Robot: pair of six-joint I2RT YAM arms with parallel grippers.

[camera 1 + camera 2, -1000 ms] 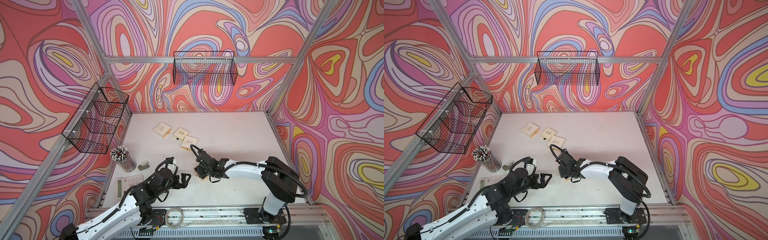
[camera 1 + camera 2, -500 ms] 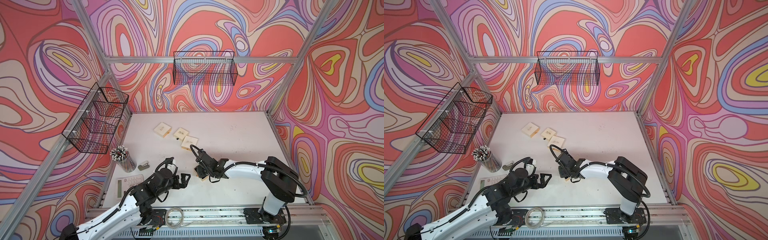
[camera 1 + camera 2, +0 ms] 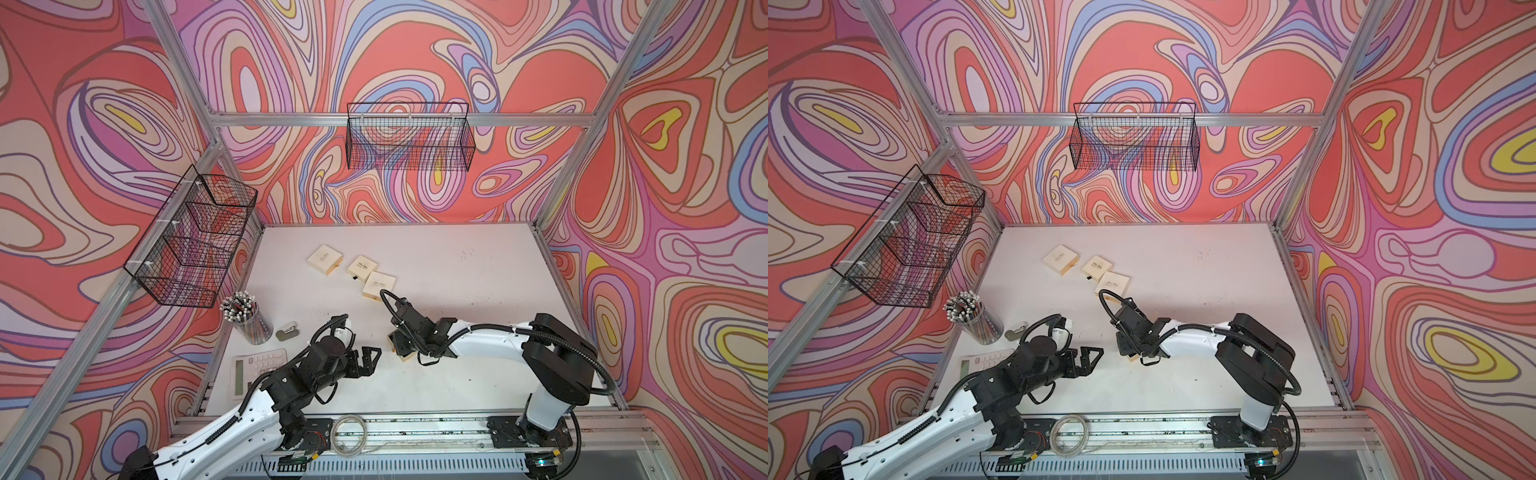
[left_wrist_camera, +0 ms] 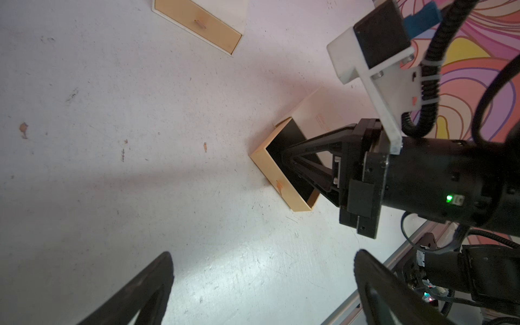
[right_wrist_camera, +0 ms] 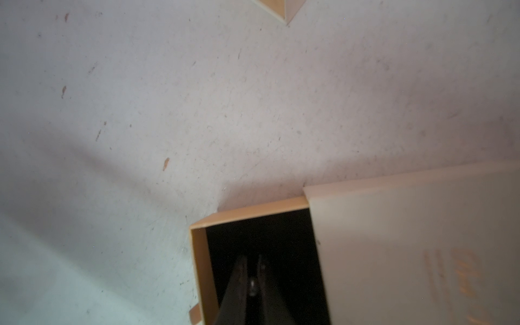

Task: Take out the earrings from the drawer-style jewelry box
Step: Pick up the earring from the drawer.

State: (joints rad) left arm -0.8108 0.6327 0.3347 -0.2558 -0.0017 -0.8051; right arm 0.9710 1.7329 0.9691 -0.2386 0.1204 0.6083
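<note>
Here, nearest to the front rail, the left gripper (image 3: 375, 360) is hovering just above the white table (image 3: 457, 386) with its jaws standing wide apart and holding nothing; in the left wrist view its two fingers (image 4: 160, 270) are framing only bare tabletop. Beside its arm a calculator (image 3: 257, 370) is lying at the table's edge. A little further in, the right gripper (image 4: 285, 157) is reaching down into the pulled-out drawer (image 4: 267, 166) of the jewelry box (image 5: 394, 239), which is resting flat near the front of the table. The tan drawer is sticking out of the cream sleeve (image 4: 318, 112), and its inside is looking black. In the right wrist view the fingers (image 5: 235, 287) are pressing almost together, and a tiny pale round earring (image 5: 252, 284) is sitting pinched between them, inside the drawer and not yet lifted out of it. Whether a second stud is lying in the drawer I cannot tell, because the inside is too dark. Further back on the left side a cup of pencils (image 3: 249, 320) is standing, with a small grey object (image 3: 287, 331) just beside it. Behind the right gripper three more cream boxes (image 3: 361, 267) are lying in a row, close to each other. Farthest away, two black wire baskets (image 3: 409, 137) are hanging on the walls
</note>
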